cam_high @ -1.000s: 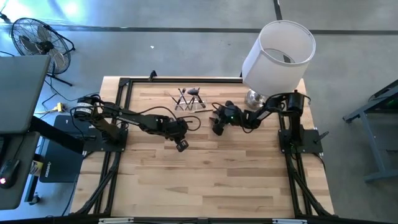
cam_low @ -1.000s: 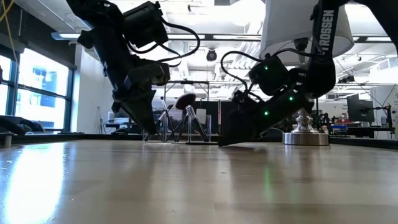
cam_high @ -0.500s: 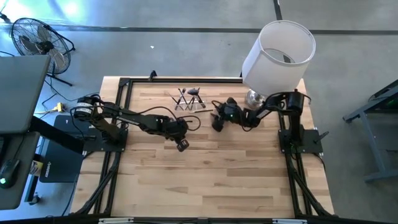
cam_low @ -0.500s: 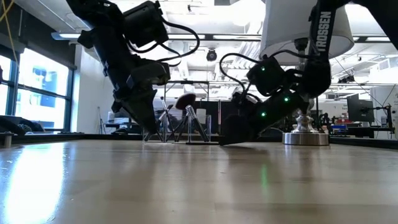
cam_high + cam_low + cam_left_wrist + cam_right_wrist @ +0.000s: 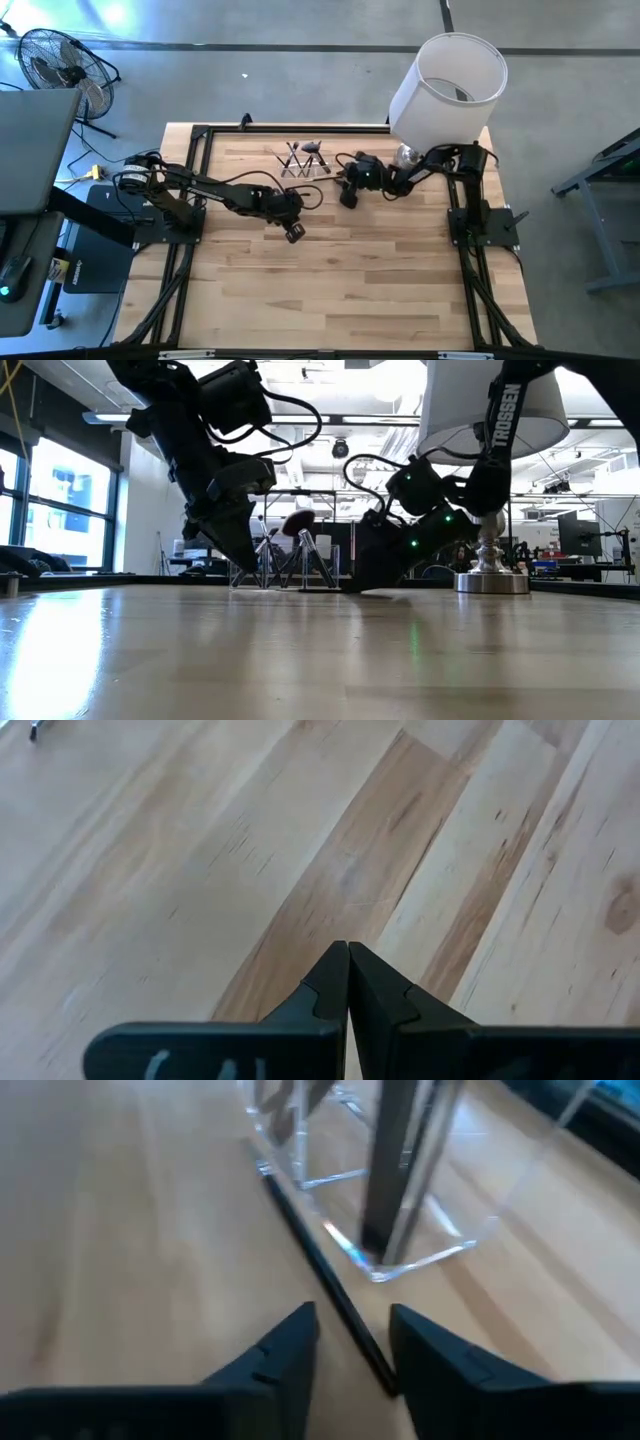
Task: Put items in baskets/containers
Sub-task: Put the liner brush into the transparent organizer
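Slim dark brush (image 5: 330,1305) flat on the desk (image 5: 350,270) beside the clear holder (image 5: 400,1190), long axis running between the parted fingers of the nearer right hand (image 5: 350,1355); left hand (image 5: 348,982) closed, empty, well apart.

White "TROSSEN" lettering, fully readable, down the right arm (image 5: 497,422), low view
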You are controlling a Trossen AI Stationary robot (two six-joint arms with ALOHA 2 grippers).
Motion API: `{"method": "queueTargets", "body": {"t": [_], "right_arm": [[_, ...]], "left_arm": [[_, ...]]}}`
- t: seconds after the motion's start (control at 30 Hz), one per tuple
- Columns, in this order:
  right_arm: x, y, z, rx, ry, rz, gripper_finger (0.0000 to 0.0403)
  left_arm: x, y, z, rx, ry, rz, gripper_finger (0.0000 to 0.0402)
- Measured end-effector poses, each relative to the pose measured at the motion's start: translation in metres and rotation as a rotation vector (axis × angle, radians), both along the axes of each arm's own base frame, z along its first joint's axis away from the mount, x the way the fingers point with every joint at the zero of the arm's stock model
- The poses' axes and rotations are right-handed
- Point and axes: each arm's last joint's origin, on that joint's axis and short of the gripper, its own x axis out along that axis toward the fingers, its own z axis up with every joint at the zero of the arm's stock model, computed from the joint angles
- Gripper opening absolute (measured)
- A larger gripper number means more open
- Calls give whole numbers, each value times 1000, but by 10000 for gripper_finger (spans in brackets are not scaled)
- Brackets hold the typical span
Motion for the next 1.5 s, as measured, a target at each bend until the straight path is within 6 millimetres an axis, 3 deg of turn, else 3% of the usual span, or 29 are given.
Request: {"method": "queueTargets", "body": {"t": [0.2,0.27,0.4,0.5,0.9,1.03,1.27,1.5], "right_arm": [[4,14,0,51,-9,38,28],[6,20,-1,65,-10,46,11],[10,34,-1,107,-18,24,22],[13,47,-1,148,-30,0,9],[27,131,3,235,-85,-49,7],[35,158,7,243,-65,-69,4],[47,195,18,229,-4,-119,3],[55,214,29,213,5,-119,3]], "left_arm": [[0,0,0,-5,0,-4,0],[0,0,0,-4,0,-5,0],[0,-1,0,6,6,-43,0],[0,-2,0,10,15,-118,0],[-22,-5,-11,-56,264,-240,0],[-27,-16,-12,-16,314,-311,0],[-40,-54,-19,108,314,-422,0],[-67,-65,-26,101,147,-396,0]]}}
